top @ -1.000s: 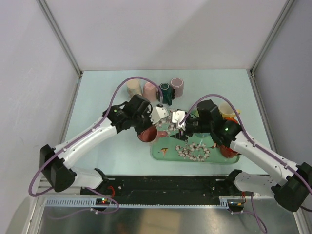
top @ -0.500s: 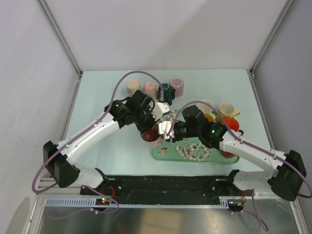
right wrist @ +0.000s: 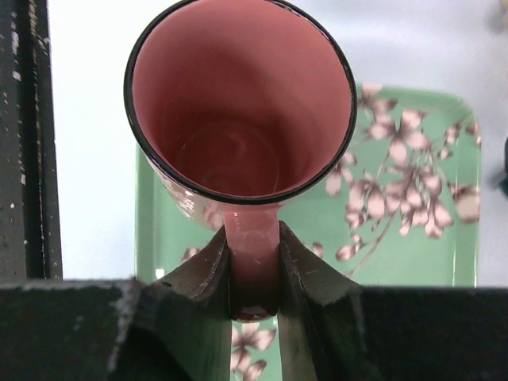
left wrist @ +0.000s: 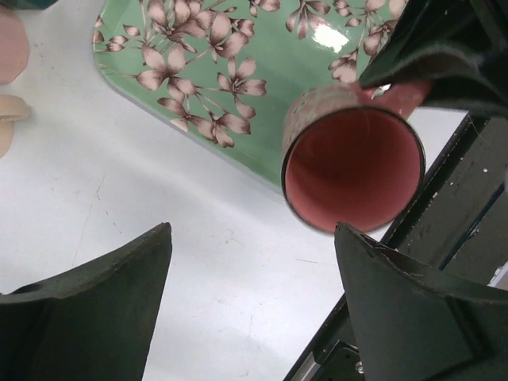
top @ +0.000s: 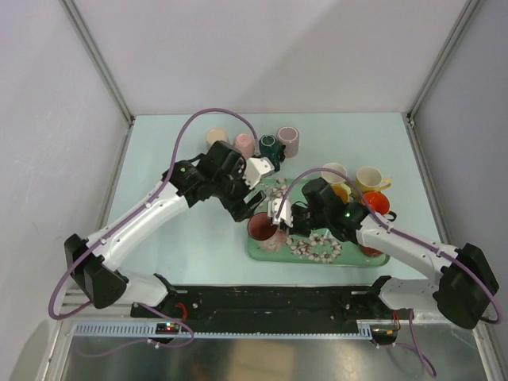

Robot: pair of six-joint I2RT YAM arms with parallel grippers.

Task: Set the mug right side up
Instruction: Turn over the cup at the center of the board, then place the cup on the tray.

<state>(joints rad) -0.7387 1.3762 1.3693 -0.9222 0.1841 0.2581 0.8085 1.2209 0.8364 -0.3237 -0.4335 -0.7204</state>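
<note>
Two fingers of the right gripper (right wrist: 254, 266) are shut tight on the handle (right wrist: 252, 238) of the pink mug (right wrist: 238, 127). The mug is mouth up over the near left corner of the green flowered tray (right wrist: 413, 230). Its base is hidden, so I cannot tell if it touches the tray. The left gripper (left wrist: 252, 238) hangs above the mug, spread wide with nothing in it, its fingers cut off by the frame.

Pink mug (left wrist: 353, 171) mouth-up, right of centre
It overlaps the green floral tray (left wrist: 238, 71) at its lower corner; the left gripper (left wrist: 252, 238) has its fingers spread wide along the bottom.
</note>
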